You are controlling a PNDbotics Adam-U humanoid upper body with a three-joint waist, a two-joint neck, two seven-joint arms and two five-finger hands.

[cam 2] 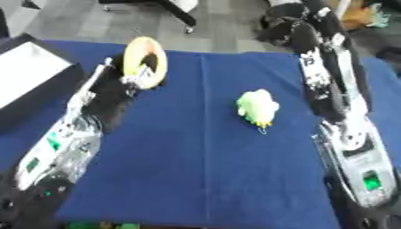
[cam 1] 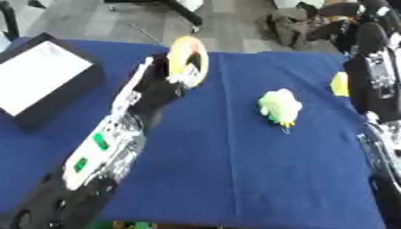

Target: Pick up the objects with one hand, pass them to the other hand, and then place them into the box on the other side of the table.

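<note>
The left hand grasped a yellow ring at eleven o'clock (green toy lay centre-right), the right hand's state untellable

A table covered in a blue cloth carries a pale green soft toy near its middle, and a black box with a white inside lies well to the toy's left, at the table's edge.

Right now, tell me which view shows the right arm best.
The right eye view: the right arm runs down that picture's right side in full. The left eye view cuts it at the right edge. Its hand is visible in the right eye view.
</note>
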